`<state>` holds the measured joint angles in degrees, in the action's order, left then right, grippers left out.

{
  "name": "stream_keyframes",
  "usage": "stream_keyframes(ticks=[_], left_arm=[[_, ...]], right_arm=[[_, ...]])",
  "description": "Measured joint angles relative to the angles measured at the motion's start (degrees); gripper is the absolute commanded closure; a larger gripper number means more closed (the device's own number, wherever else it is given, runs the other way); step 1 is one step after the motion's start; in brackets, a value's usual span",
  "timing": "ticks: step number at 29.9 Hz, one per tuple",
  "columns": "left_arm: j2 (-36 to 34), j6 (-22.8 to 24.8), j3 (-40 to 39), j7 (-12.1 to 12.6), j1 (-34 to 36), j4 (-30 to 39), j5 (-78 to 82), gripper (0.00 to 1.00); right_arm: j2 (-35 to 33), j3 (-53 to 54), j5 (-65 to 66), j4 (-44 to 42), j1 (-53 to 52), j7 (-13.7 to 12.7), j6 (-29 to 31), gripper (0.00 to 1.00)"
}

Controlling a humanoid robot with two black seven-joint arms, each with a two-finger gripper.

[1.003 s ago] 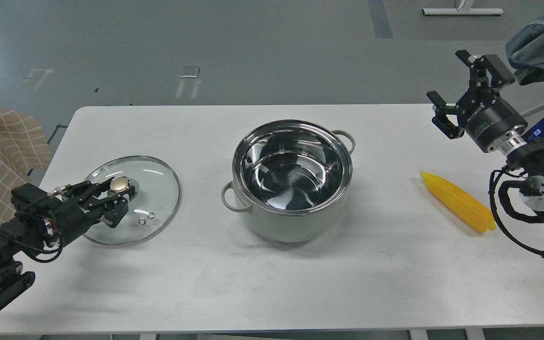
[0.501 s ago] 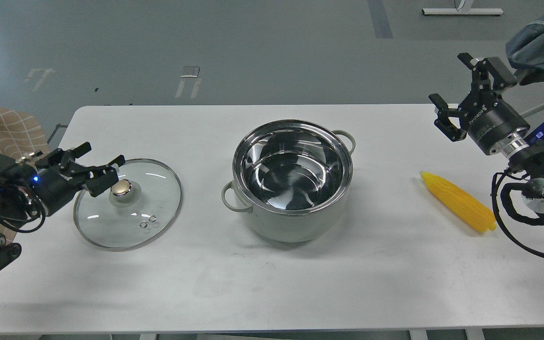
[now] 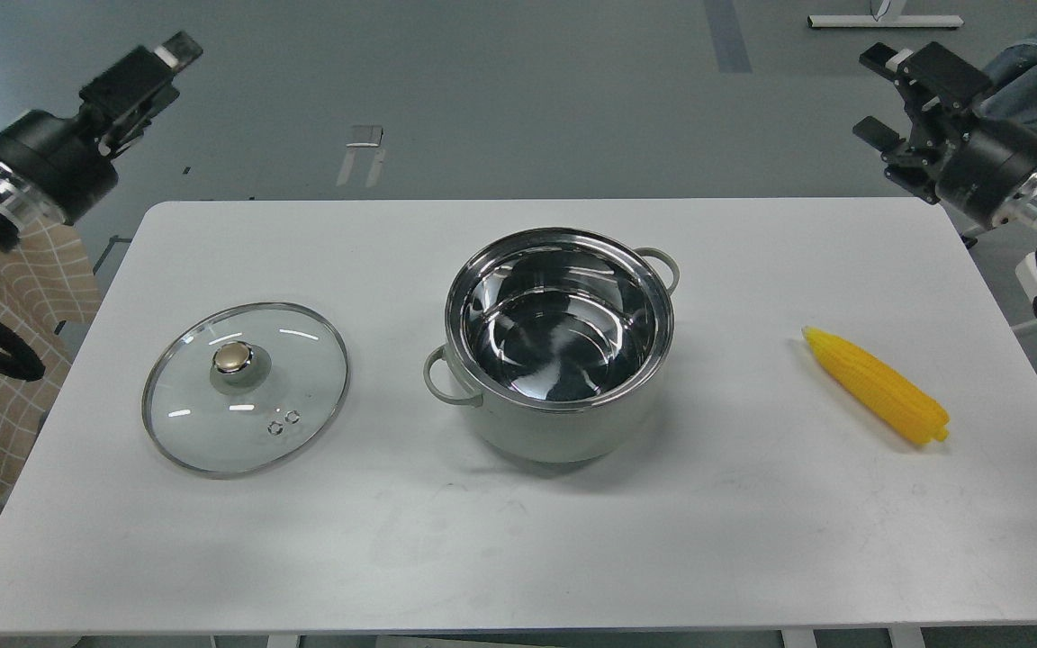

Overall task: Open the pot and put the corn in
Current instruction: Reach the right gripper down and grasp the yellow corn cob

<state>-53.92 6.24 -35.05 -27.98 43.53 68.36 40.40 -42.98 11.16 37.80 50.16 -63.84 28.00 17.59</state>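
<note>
The corn [image 3: 877,385] lies flat on the right part of the white desk [image 3: 518,549], well apart from the pot [image 3: 558,346]. Its long axis runs diagonally: the narrow tip points up and left, toward the far side of the desk and roughly toward the pot, while the blunt end points down and right, near the desk's right edge. Bare desk lies on all sides of the cob, with a wide open stretch between it and the pot.

The pot stands upright near the desk's middle, uncovered, its shiny inside showing and a loop handle at front-left and back-right. The glass lid [image 3: 245,387] rests flat on the left part of the desk, knob up, apart from the pot and inside the left edge.

The right gripper [image 3: 888,99] hangs above the far right corner, jaws spread and holding nothing. The left gripper [image 3: 154,65] is raised beyond the far left corner; whether its jaws are spread I cannot tell.
</note>
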Motion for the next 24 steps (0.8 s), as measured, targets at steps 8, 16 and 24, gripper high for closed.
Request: stream_keyframes(ticks=[8, 16, 24], left_arm=[[9.25, 6.45, -5.94, 0.0, 1.74, -0.55, -15.55, 0.03], [11.52, 6.83, -6.45, 0.6, 1.3, -0.06, -16.2, 0.03], [13.14, 6.87, -6.55, 0.99, 1.05, 0.4, -16.29, 0.03]], right_arm=[[-6.67, -21.1, 28.63, 4.42, -12.69, 0.01, -0.25, 0.0], [-6.32, -28.22, 48.08, 1.52, -12.13, 0.0, -1.64, 0.0], [0.68, -37.83, 49.73, -4.09, -9.79, 0.01, -5.43, 0.0]])
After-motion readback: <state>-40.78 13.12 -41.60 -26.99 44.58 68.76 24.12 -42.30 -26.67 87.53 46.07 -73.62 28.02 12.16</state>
